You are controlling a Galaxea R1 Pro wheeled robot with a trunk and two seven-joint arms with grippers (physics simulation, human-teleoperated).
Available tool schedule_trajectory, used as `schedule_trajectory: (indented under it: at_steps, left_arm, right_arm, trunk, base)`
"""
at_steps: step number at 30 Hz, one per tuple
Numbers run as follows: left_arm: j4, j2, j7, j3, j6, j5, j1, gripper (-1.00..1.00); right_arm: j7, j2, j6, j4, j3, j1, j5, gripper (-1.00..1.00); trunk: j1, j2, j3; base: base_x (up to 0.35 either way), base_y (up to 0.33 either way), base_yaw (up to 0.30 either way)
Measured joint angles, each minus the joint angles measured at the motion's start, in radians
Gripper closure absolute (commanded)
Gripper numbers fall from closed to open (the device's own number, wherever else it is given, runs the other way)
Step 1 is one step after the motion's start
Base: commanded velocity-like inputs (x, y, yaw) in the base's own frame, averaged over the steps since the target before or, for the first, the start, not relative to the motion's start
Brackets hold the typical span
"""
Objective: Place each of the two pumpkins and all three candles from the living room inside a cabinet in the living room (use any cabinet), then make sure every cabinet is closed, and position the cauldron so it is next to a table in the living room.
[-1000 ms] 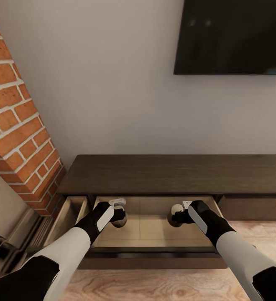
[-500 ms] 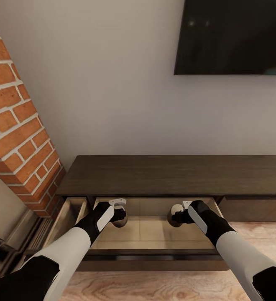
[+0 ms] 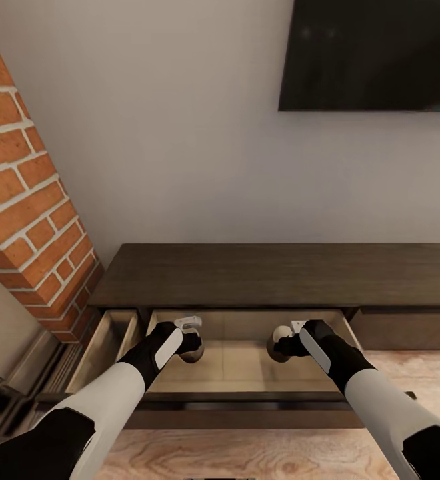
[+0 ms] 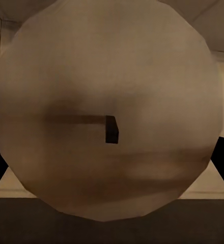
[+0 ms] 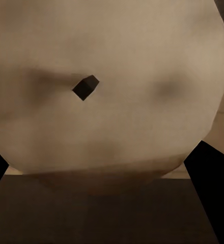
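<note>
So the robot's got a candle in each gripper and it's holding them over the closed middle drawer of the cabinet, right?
Not quite: the middle drawer of the cabinet is pulled open, not closed; the head view shows its pale wood inside. The rest holds: the left gripper and the right gripper each hold a tan candle over it.

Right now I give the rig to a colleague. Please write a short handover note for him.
Left gripper: shut on a candle, over the open middle drawer of the cabinet.
Right gripper: shut on a second candle, over the same drawer.
Done: drawer open; two candles carried here.
Left: release both candles inside, then third candle, pumpkins, closing drawers, cauldron.
</note>
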Motion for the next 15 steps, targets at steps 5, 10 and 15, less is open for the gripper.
schedule_trajectory:
  at_steps: [5,10,15]
  left_arm:
    - [0.000,0.000,0.000,0.000,0.000,0.000,0.000,1.00]
    - [0.000,0.000,0.000,0.000,0.000,0.000,0.000,1.00]
    - [0.000,0.000,0.000,0.000,0.000,0.000,0.000,1.00]
  right_arm:
    - [0.000,0.000,0.000,0.000,0.000,0.000,0.000,1.00]
    - [0.000,0.000,0.001,0.000,0.000,-0.001,0.000,1.00]
    - [0.000,0.000,0.003,0.000,0.000,0.000,0.000,1.00]
  trunk:
    - [0.019,-0.035,-0.020]
    - [0.038,-0.070,-0.043]
    - [0.042,-0.077,-0.050]
  base:
    - [0.000,0.000,0.000]
    - [0.000,0.000,0.000]
    - [0.000,0.000,0.000]
